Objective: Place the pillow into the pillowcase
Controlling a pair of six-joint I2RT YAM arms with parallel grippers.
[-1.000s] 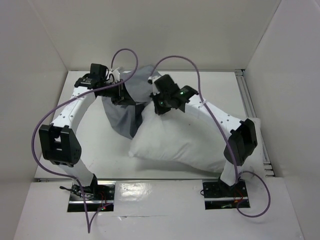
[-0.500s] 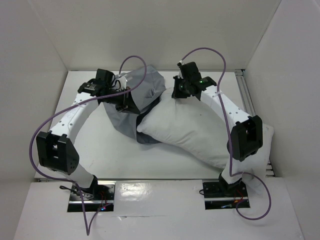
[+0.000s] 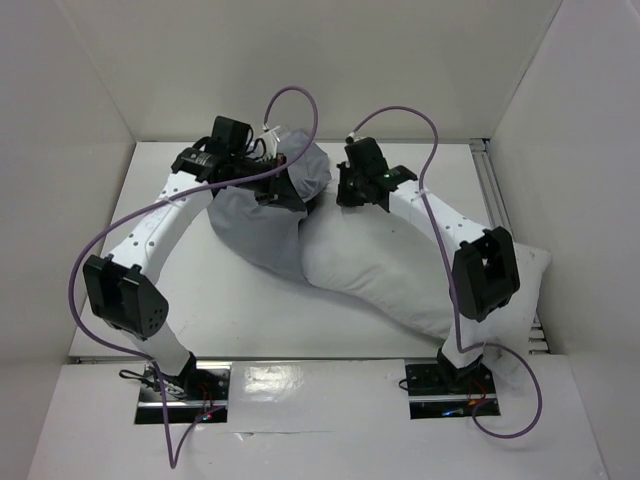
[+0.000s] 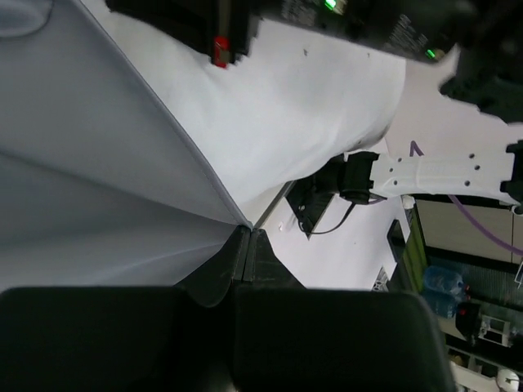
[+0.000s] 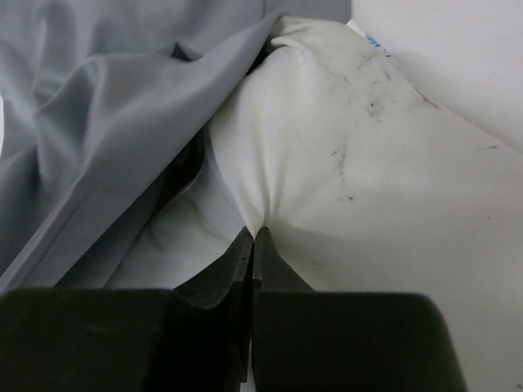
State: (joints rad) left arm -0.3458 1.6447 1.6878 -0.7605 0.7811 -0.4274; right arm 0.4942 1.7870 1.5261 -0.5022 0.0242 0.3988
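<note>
The right gripper (image 5: 253,237) is clamped tight on a pinch of the soft pillow (image 5: 368,180) mid-frame, while the limp pillowcase (image 4: 82,204) is nipped at its hem by the left gripper (image 4: 245,241).

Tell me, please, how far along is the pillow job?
Done: a corner of the pillow seems tucked under the pillowcase edge. In hand: the left gripper is shut on the pillowcase, the right gripper on the pillow. Left: most of the pillow lies outside and must go in.
</note>
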